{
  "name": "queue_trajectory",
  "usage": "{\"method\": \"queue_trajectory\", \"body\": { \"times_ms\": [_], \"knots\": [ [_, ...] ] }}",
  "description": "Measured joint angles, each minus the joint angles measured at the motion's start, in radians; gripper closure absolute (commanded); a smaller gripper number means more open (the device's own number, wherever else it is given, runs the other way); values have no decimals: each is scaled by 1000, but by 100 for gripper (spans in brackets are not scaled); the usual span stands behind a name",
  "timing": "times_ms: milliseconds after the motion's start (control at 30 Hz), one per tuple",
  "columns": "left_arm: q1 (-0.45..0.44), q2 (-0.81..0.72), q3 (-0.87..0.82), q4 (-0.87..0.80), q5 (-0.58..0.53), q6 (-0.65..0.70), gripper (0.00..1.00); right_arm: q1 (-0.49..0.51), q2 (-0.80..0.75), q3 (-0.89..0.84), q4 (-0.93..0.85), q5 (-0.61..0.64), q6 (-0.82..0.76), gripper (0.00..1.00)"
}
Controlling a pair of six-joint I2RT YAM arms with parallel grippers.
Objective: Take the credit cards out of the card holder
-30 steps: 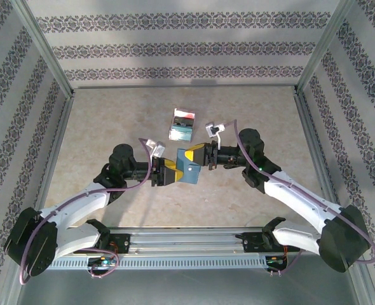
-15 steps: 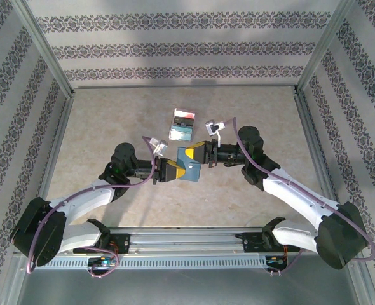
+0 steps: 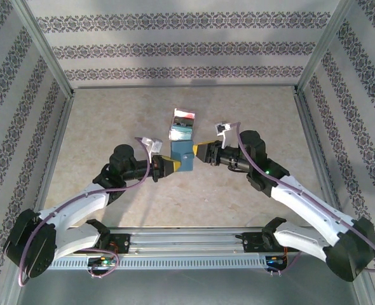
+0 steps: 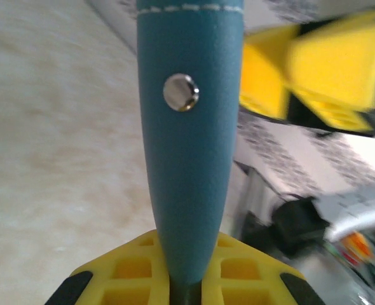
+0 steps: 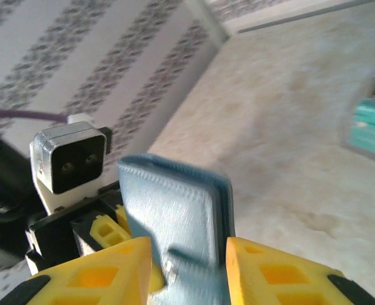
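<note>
Centre frame, our left gripper now pinches the card holder as the right gripper spreads its fingers off it, freed, we judge, for another card

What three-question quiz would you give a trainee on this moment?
1. True or false: the card holder lies flat on the table.
2. Where are the loose credit cards? A) on the table beyond the hands; B) on top of the left arm; C) at the table's near edge.
3. Which shiny fitting shows on the card holder in the left wrist view?
Key: 1 false, the left hand is shut on it, holding it up. 2 A. 3 a round metal snap.
</note>
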Motion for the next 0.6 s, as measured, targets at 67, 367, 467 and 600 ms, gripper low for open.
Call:
{"method": "queue_trajectory", "body": {
  "times_ms": [67,367,467,600],
  "knots": [
    [0,-2,0,-40,-94,17,100,34,-12,13,-59,108,11,64],
    [0,35,-5,-82,-240,34,100,213,95,84,-209,394,71,61],
    [0,59,-5,-82,-244,34,100,241,169,125,-216,414,84,61],
    [0,73,-5,-81,-243,34,100,250,253,175,-216,416,98,61]
  ]
}}
